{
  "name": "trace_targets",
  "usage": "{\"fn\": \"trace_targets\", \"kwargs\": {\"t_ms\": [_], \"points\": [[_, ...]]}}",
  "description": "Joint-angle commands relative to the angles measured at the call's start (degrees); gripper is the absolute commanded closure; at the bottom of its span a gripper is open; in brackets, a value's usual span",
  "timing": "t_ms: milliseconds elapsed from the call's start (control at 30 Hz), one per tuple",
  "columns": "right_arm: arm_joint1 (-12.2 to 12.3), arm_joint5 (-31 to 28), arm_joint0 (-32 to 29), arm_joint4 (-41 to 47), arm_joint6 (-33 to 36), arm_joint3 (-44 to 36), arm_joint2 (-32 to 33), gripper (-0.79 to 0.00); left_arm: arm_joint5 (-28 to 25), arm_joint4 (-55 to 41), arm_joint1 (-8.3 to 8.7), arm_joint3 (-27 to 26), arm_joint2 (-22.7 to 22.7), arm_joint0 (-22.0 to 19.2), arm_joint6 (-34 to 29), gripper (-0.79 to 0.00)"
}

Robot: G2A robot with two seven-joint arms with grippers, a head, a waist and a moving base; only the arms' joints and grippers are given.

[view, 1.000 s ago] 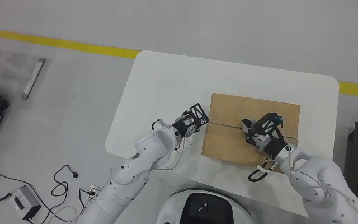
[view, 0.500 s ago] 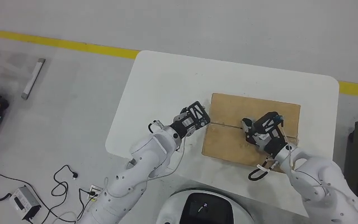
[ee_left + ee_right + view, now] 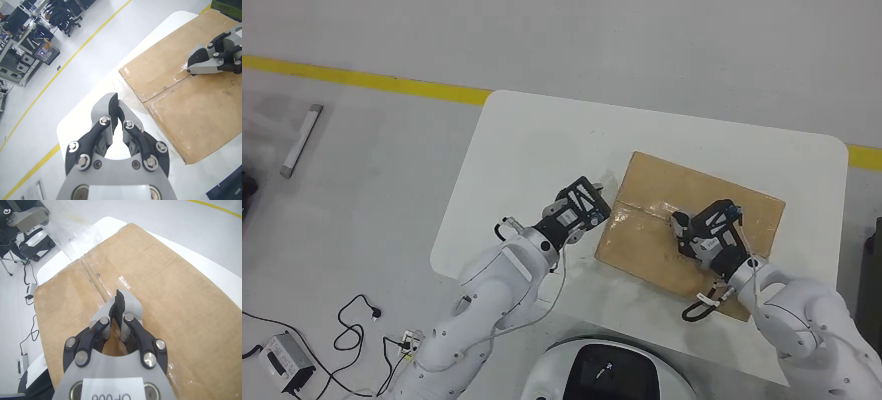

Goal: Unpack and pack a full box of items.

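A closed cardboard box (image 3: 712, 195) lies skewed on the white table (image 3: 542, 150), its centre seam covered with clear tape. My left gripper (image 3: 599, 192) sits just off the box's end, shut on a strip of clear tape (image 3: 128, 96) that stretches from its fingertips to the seam. From the right wrist the same strip (image 3: 66, 237) runs up to the left gripper (image 3: 45, 212). My right gripper (image 3: 679, 222) is shut, its tips resting on the box top (image 3: 160, 285) at the seam. In the left wrist view it shows as the right gripper (image 3: 191, 69) on the box (image 3: 189, 113).
Bare tabletop lies to the left of and behind the box. The box's near right corner sits close to the table's front edge. A grey bar (image 3: 300, 140) and cables (image 3: 352, 320) lie on the floor beside the table.
The box has turned on the table, its left end swinging toward the back. The left gripper has drawn back a little from the box with the tape strip in it.
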Motion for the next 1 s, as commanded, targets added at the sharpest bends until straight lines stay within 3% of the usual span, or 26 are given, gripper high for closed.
{"fn": "trace_targets", "kwargs": {"t_ms": [0,67,133,167,200,567,633,667,733,767,967], "points": [[-0.1,0.3,0.3,0.1,0.0,0.1,-0.2,0.000,-0.1,0.2,-0.03,0.1,0.1,0.1,0.1,-0.135],[-0.2,0.5,0.6,0.2,0.1,0.2,-0.6,0.000,-0.1,0.2,-0.09,0.2,0.3,0.1,0.1,-0.222],[-0.2,0.6,0.9,0.5,0.2,0.3,-1.0,0.000,0.2,0.1,-0.17,0.2,0.4,0.0,0.2,-0.259],[-0.3,0.5,1.1,0.5,0.3,0.4,-1.1,0.000,0.3,0.1,-0.23,0.2,0.5,-0.1,0.3,-0.339],[-0.3,0.5,1.2,0.5,0.4,0.5,-1.3,0.000,0.5,0.1,-0.29,0.2,0.7,-0.2,0.3,-0.363],[-0.6,0.1,1.8,-0.1,0.7,0.8,-2.4,0.000,1.3,-1.0,-1.60,1.4,3.7,-5.3,2.7,-0.391],[-0.6,0.1,1.8,0.0,0.8,0.9,-2.5,0.000,0.6,-1.5,-1.68,1.5,3.8,-5.5,1.9,-0.480],[-0.6,0.1,1.8,0.0,0.9,0.9,-2.5,0.000,0.2,-1.9,-1.68,1.4,3.6,-5.3,1.3,-0.610],[-0.7,0.1,1.8,0.0,0.9,0.9,-2.5,0.000,-0.7,-1.4,-1.50,1.5,2.9,-4.7,-0.3,-0.754],[-0.7,0.1,1.8,0.0,0.9,0.9,-2.5,0.000,-0.6,-1.2,-1.37,1.5,2.2,-4.1,-1.6,-0.785],[-0.7,-0.1,1.5,0.0,1.2,0.6,-2.0,0.000,-0.6,-1.0,-0.47,0.6,-2.6,1.0,-5.8,-0.785]]}}
